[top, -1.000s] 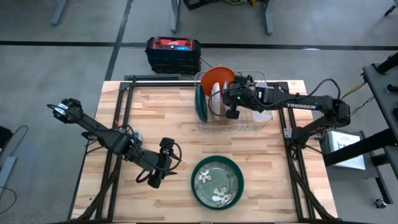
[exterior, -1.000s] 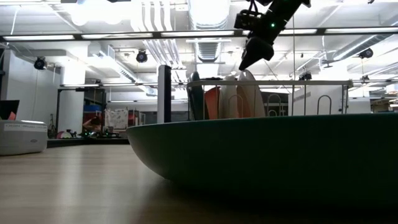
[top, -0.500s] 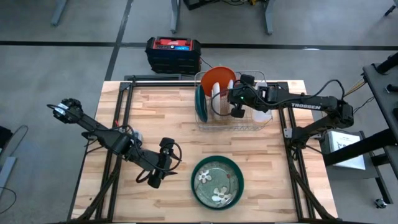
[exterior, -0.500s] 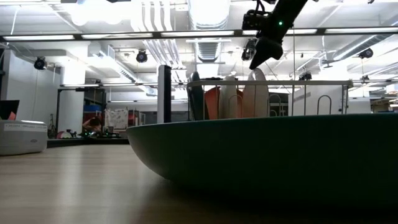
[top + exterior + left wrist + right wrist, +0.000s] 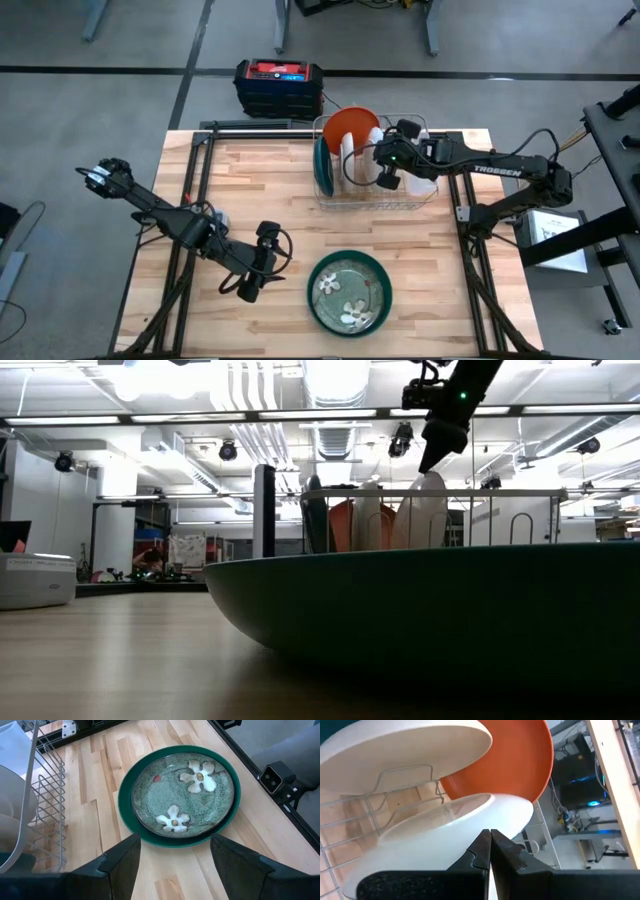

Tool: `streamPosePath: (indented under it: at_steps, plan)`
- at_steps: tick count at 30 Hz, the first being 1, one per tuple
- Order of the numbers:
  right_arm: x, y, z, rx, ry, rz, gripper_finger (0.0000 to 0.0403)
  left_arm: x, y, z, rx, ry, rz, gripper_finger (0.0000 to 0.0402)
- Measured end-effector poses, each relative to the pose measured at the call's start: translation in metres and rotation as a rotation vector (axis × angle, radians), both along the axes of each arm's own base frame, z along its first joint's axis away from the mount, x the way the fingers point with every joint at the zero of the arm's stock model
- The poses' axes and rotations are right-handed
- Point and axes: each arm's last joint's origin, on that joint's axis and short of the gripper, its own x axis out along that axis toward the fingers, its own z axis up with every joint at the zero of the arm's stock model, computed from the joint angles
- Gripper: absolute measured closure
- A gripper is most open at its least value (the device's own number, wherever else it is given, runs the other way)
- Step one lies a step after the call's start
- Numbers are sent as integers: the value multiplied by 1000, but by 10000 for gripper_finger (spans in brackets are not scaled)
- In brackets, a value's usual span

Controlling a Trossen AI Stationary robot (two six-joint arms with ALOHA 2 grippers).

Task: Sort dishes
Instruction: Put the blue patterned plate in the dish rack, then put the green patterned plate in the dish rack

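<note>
A silver wire rack (image 5: 372, 203) stands at the table's far side. In it, on edge, are a dark green plate (image 5: 321, 165), an orange dish (image 5: 352, 124) and two white dishes (image 5: 405, 750). My right gripper (image 5: 388, 176) is above the rack, shut on the nearer white dish (image 5: 425, 510). At the near edge an olive floral plate (image 5: 349, 290) lies flat in a dark green plate (image 5: 227, 815). My left gripper (image 5: 172, 860) is open and hovers just left of this stack. My right gripper pinches the upper rim (image 5: 470, 827) of the nearer white dish between its two fingertips (image 5: 482, 851), coming from above and pointing down. The dish stands on edge inside the rack and leans toward the table's right (image 5: 420, 495).
A red and black box (image 5: 279, 85) sits on the floor beyond the table's far edge. Bare wood lies across the table's left half (image 5: 240, 190) and between the rack and the plate stack. Metal frame bars (image 5: 190, 190) run along both table sides.
My right gripper has moved toward the table's right edge, still shut on the white dish. The dish's top has tipped rightward, away from the other white dish, while its lower edge stays in the rack.
</note>
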Motion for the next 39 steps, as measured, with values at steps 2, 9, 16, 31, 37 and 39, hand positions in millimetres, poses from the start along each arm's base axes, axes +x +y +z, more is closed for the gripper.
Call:
streamPosePath:
  at_steps: [2,9,16,31,37,39]
  plan:
    - [0,0,0,1,-2,-2,403,0,0,0,0,0,0,171]
    - [-2,0,2,19,-52,-46,403,0,0,0,0,0,0,171]
    - [-10,2,13,22,-122,-71,403,0,0,0,-1,0,0,171]
    - [-60,36,48,265,-395,-83,403,7,-1,-2,0,-21,2,171]
    - [-72,66,42,548,-396,-82,403,21,2,-14,12,-1,32,171]
    - [-73,80,35,639,-362,-48,403,25,1,-18,0,10,41,171]
